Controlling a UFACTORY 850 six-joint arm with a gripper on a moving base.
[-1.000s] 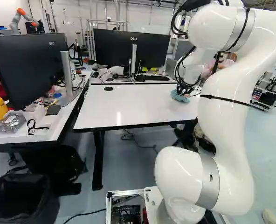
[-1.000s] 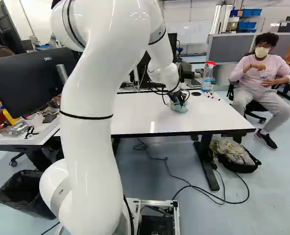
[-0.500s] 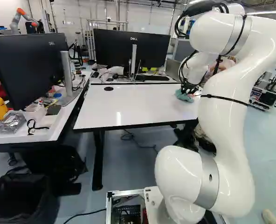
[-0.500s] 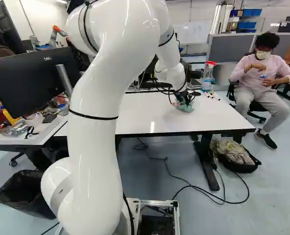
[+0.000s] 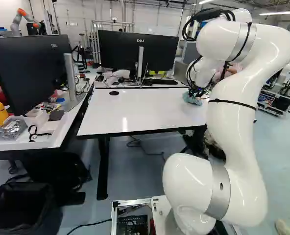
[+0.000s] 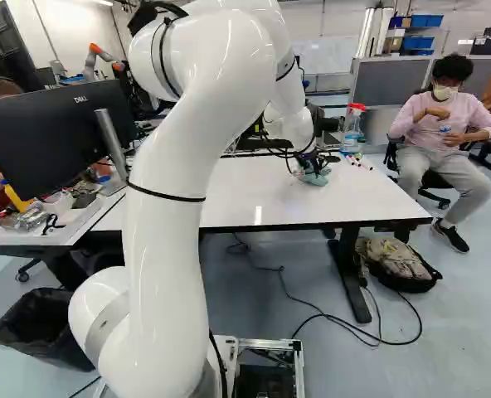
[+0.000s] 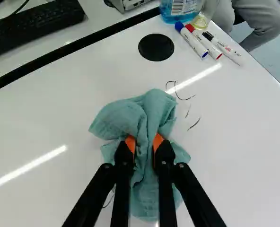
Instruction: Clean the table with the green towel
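In the right base view my gripper (image 6: pixel 312 159) is down at the far right part of the white table (image 6: pixel 254 195). The wrist view shows the gripper (image 7: pixel 144 144) shut on the green towel (image 7: pixel 152 109), which is bunched between both orange pads and spreads over the tabletop. Thin dark marker strokes (image 7: pixel 182 97) show on the table ahead of the towel and to its side, and another dark line peeks out beside the towel near the fingers. What lies under the cloth is hidden.
Several markers (image 7: pixel 200 43) and a spray bottle (image 6: pixel 352 128) stand or lie near the table's far right corner. Beyond the towel is a round black cap (image 7: pixel 156 47). Monitors (image 5: pixel 137 51) and a keyboard (image 7: pixel 33 28) are behind. Another robot (image 5: pixel 23 19) is far back. A side desk holds clutter.
The towel and gripper first shifted right and a little nearer over the table, then slightly back and away. The upper arm has swung with them; the base has stayed still.
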